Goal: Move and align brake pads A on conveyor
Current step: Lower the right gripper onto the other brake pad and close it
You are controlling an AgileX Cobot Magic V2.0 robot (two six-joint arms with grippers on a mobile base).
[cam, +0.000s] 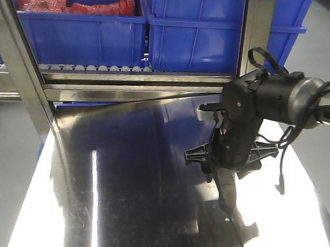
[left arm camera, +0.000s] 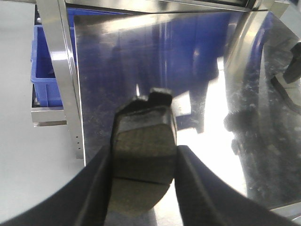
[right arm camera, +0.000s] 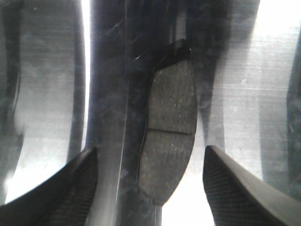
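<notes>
Checked on the left: left gripper point(left arm camera: 143, 162) with fingers point(left arm camera: 94, 188) clamped on one of the brake pads A point(left arm camera: 141, 141), gripped by its long edges, above the shiny conveyor near its left edge. Lifted clear of the surface. Held with friction face toward the camera, long axis running along the fingers and away from the wrist, tabbed end farthest out, centre groove crosswise. Moving right: right gripper point(right arm camera: 150, 149) poised low over a second pad point(right arm camera: 169, 127), with fingers point(right arm camera: 61, 188) spread wide, well apart from it on both sides and holding nothing. Second pad flat on the conveyor toward its right side, friction face up, long axis pointing away from the wrist with a slight lean, tabbed end at the far end, groove across the middle. Roughly in line with the fingers, so likely to be taken across its width if closed as placed. Behind the conveyor, blue bins point(cam: 87, 32) on a rack. Progress judged early: no pad seen aligned; one pad in hand, one awaiting pickup, the others not in view. Left to do, on this reading: carry over, set down, line up.
</notes>
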